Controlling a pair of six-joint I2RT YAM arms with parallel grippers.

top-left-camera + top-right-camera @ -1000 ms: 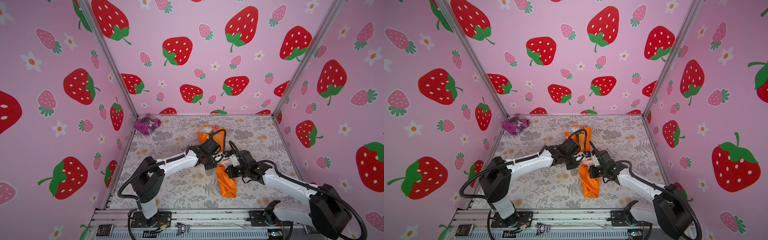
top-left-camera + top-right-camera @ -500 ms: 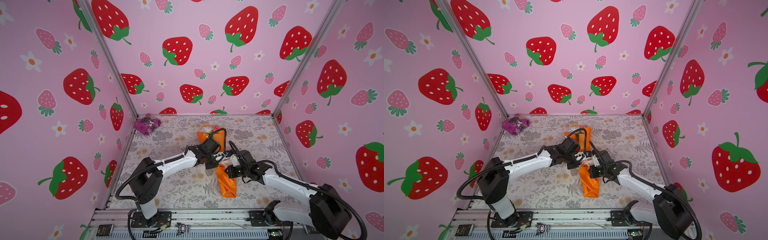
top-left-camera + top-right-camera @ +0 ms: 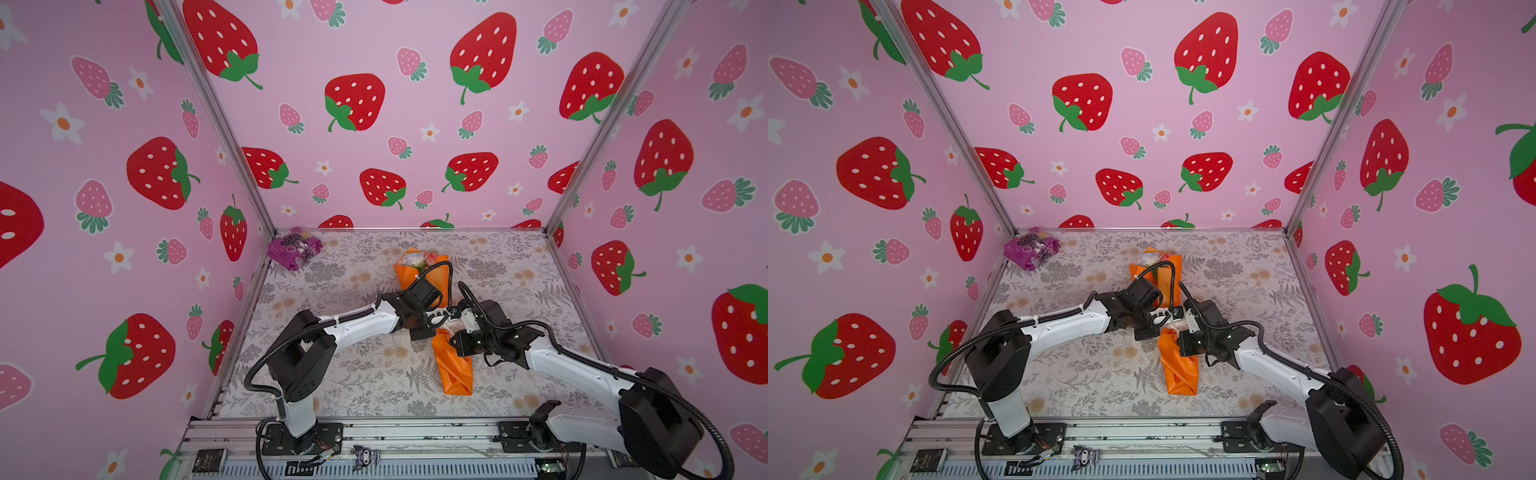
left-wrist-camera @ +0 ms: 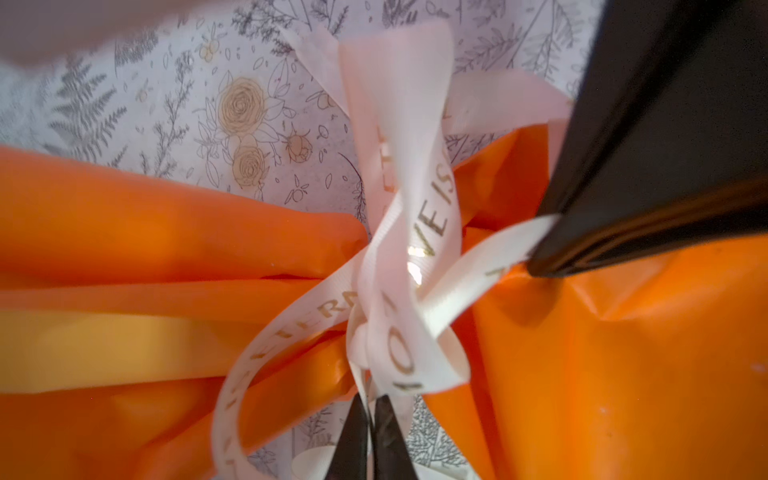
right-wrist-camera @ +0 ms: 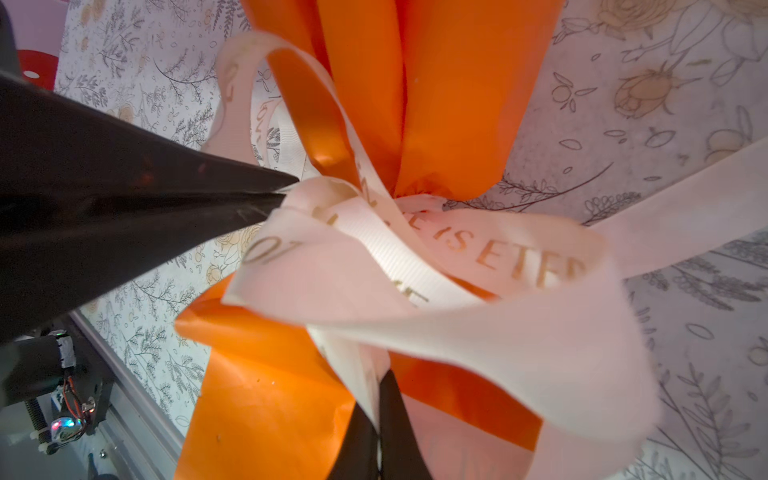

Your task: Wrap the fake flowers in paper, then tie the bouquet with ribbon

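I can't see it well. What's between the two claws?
The cream ribbon, knotted round the orange bouquet, lies between the left claw and the right claw; both wrist views show it.

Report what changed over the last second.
The left hand closed onto the cream ribbon where it cinches the bouquet; its arm shifted only slightly. The right hand kept its pinch on the cream ribbon. The bouquet and the purple packet lie where they were.

Bouquet [image 3: 453,370] mid, packet [image 3: 294,248] bk-L corner; front-L free.
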